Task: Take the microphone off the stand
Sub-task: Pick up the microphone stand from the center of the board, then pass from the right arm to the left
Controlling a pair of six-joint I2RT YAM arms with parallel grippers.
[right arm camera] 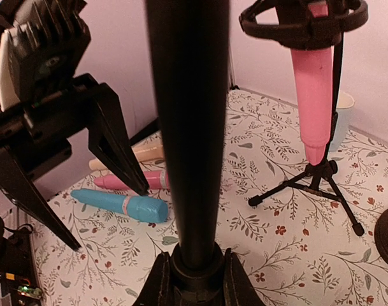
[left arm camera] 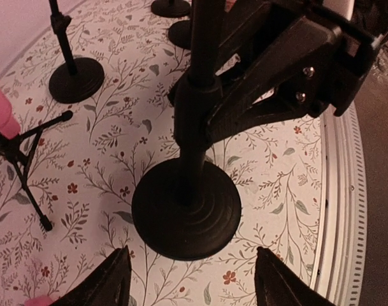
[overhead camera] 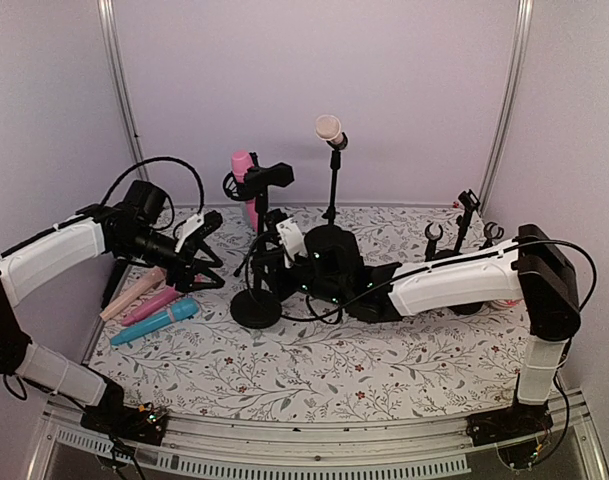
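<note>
A pink microphone (overhead camera: 243, 168) sits head-up in the clip of a small tripod stand (right arm camera: 318, 175) at the back; in the right wrist view the pink microphone (right arm camera: 313, 83) hangs in that clip. In front stands a black round-base stand (overhead camera: 256, 305) with a bare clip on top. My right gripper (overhead camera: 284, 243) is shut on its pole (right arm camera: 190, 127), low down, with the right gripper (right arm camera: 194, 280) clamping both sides. My left gripper (overhead camera: 202, 272) is open and holds nothing; in its own view the left gripper (left arm camera: 194, 280) hovers short of the pole.
A beige, a pink and a blue microphone (overhead camera: 156, 320) lie side by side at the table's left. A tall stand with a beige microphone (overhead camera: 329, 128) rises behind. Empty stands (overhead camera: 464, 225) cluster at the back right. A pale cup (right arm camera: 342, 121) stands beyond the tripod.
</note>
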